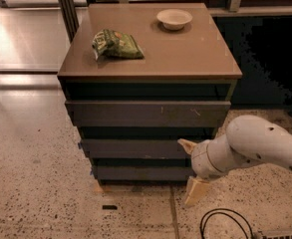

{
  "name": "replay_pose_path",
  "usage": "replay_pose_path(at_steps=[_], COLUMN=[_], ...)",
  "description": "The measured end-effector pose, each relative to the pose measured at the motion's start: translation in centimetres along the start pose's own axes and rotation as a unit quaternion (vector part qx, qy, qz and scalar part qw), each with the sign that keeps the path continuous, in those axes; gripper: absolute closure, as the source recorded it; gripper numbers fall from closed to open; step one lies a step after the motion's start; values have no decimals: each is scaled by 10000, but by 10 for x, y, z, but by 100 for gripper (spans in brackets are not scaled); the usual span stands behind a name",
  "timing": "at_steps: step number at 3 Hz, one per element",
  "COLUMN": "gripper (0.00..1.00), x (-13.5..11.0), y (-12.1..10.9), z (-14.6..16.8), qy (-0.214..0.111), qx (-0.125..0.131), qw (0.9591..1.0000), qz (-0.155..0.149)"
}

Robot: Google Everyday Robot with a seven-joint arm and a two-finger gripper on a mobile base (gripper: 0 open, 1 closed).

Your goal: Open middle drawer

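The middle drawer (135, 148) is a wide dark grey front with no handle and a small blue tag at its left end, set between the scratched top front (145, 113) and the smaller bottom front (140, 173). It looks closed; its tray floor is hidden. My gripper (191, 168) is at the right end of the lower drawers, fingers spread wide apart and empty. The upper cream fingertip (187, 144) is at the right end of the middle drawer's front. The lower fingertip (195, 190) hangs near the floor. The white arm (255, 146) reaches in from the right.
A green snack bag (116, 45) and a white bowl (174, 19) lie on the cabinet top (185, 54). A black cable (225, 223) loops on the speckled floor at the front right. A small dark object (109, 207) lies before the cabinet. A dark post (66, 6) stands at the back left.
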State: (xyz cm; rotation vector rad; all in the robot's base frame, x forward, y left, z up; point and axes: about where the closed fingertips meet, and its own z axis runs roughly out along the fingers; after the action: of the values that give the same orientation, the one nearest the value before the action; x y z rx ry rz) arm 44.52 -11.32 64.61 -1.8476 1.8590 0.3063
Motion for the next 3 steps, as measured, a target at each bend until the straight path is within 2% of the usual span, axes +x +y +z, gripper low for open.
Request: replay_pose_path(at_steps=[1, 2, 3], gripper=[0, 0, 0], x=[4, 8, 13], y=[8, 18, 17], z=[11, 44, 80], qy=[-173, -429, -520], qx=[-48, -149, -145], qw=[9998, 9990, 9985], qz=[20, -28, -85])
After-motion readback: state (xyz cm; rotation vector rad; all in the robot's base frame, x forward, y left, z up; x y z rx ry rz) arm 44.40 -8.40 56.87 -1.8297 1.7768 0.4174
